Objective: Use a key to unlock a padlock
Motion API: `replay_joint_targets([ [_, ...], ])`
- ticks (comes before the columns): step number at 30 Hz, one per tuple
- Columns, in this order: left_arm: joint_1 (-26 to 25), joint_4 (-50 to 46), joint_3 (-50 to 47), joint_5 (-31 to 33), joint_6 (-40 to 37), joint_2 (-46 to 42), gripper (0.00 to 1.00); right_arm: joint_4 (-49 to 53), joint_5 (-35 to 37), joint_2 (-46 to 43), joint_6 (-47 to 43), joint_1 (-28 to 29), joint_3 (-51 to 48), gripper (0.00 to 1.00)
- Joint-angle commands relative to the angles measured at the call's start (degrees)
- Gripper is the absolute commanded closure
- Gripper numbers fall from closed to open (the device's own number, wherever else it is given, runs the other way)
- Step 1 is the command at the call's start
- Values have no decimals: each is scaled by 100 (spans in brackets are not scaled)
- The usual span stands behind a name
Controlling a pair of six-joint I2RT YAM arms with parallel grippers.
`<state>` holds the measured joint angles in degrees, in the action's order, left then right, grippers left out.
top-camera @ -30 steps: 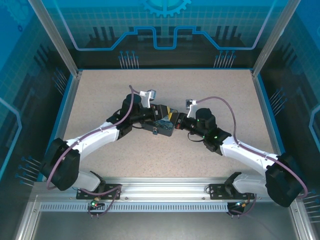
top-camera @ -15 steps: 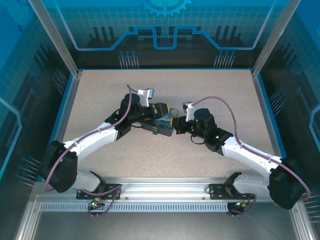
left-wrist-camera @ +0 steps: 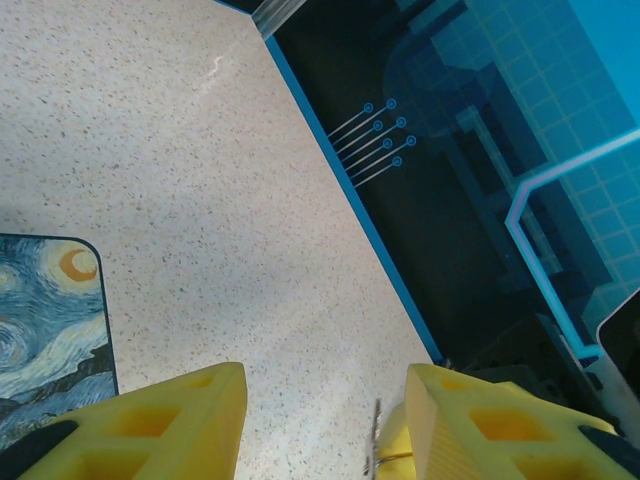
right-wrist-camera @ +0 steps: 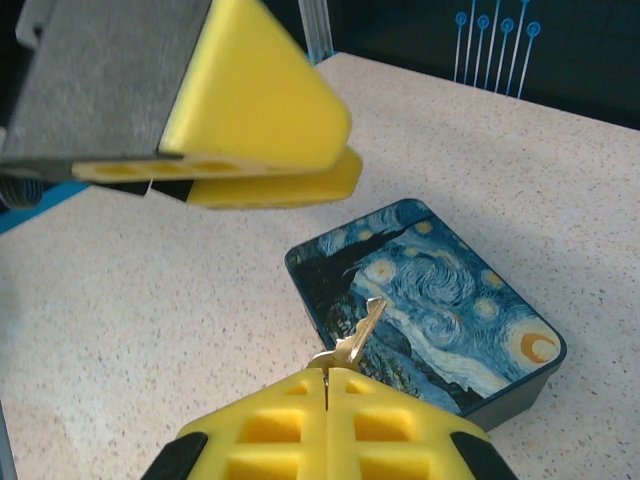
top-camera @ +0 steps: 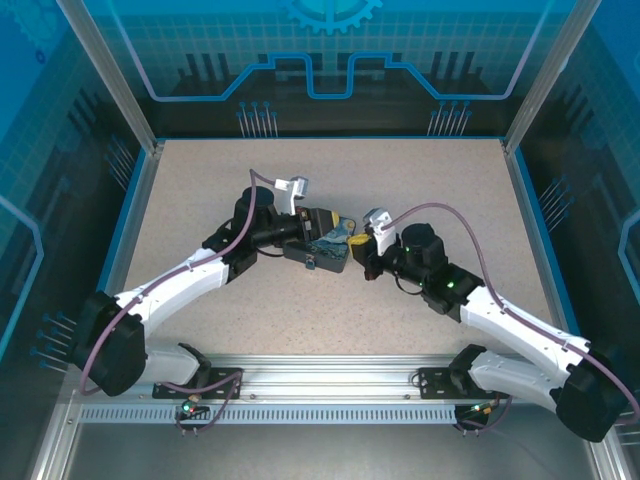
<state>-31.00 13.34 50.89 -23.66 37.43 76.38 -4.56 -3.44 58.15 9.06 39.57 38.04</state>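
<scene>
A: Top view, what do we log?
B: Centre of frame, left gripper [top-camera: 340,228] and right gripper [top-camera: 362,244] sit nose to nose over the right end of the starry-night box [top-camera: 318,250]. A small bluish thing at the box's lower edge we take for the padlock [top-camera: 312,264]. It's too small to be sure.

A: Left wrist?
B: Left gripper [left-wrist-camera: 325,400] is at the bottom edge, jaws partway apart, gripping nothing, with bare table [left-wrist-camera: 200,200] between them. Box corner [left-wrist-camera: 45,320] is lower left.

A: Right wrist?
B: Right gripper [right-wrist-camera: 327,378] is bottom centre, pinched closed on the key [right-wrist-camera: 357,335], blade poking up over the box [right-wrist-camera: 430,300]. Left gripper [right-wrist-camera: 250,165] is upper left.

A: Progress?
B: We judge the key is in hand and nothing more. Steadying the padlock, inserting, turning and popping the shackle are all left.
</scene>
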Motion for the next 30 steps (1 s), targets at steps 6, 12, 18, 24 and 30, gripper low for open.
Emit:
replay_joint_targets([
  [6, -133, 32, 297, -405, 19, 145, 53, 193, 139, 126, -375, 304, 283, 100],
  [12, -234, 29, 359, -505, 34, 344, 54, 126, 286, 66, -303, 375, 248, 100],
  [18, -289, -42, 425, -615, 31, 469, 57, 83, 436, 7, -351, 391, 252, 100],
  [24, -347, -124, 517, -709, 28, 612, 61, -28, 509, 20, -378, 388, 213, 100],
  [30, -369, -180, 553, -706, 34, 684, 62, -87, 599, 3, -421, 390, 193, 100],
])
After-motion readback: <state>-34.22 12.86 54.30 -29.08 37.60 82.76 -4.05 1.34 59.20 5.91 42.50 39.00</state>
